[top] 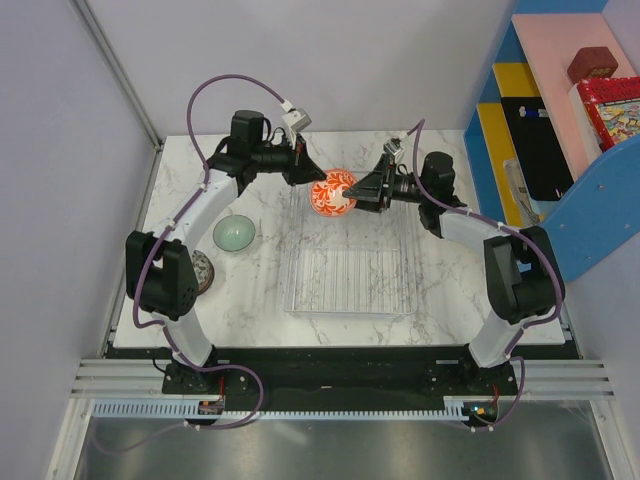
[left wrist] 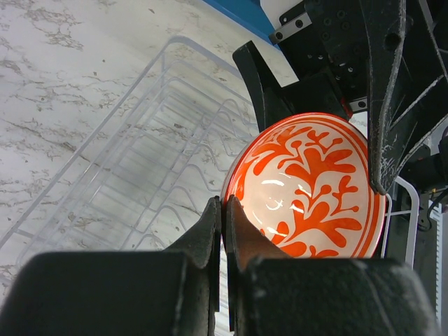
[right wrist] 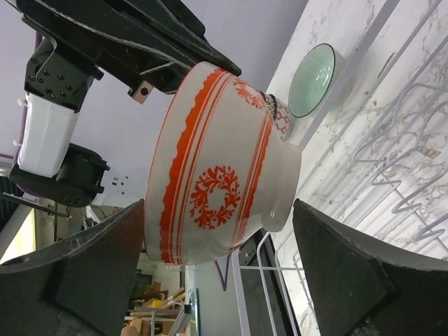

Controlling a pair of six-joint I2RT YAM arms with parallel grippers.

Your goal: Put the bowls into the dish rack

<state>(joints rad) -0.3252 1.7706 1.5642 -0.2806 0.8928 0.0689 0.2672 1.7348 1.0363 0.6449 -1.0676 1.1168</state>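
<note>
We are holding the orange bowl (top: pixel 333 192) tilted on its edge over the far end of the dish rack (top: pixel 350 290). The left gripper (left wrist: pixel 224 210) is pinching its rim, and the right gripper (top: pixel 358 192) is standing wide open around its white, orange-striped outside, probably not touching it.

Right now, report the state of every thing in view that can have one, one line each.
Orange-and-white patterned ceramic bowl: tipped on its side, held above the rack's far end.
Left hand: shut on that bowl's rim.
Right hand: open, fingers either side of the bowl.
Pale green round bowl: upright on the table, not loaded.
Speckled grey-brown bowl: on the table, partly hidden.
Thin-wire rectangular dish rack: flat, no bowls in it.
</note>
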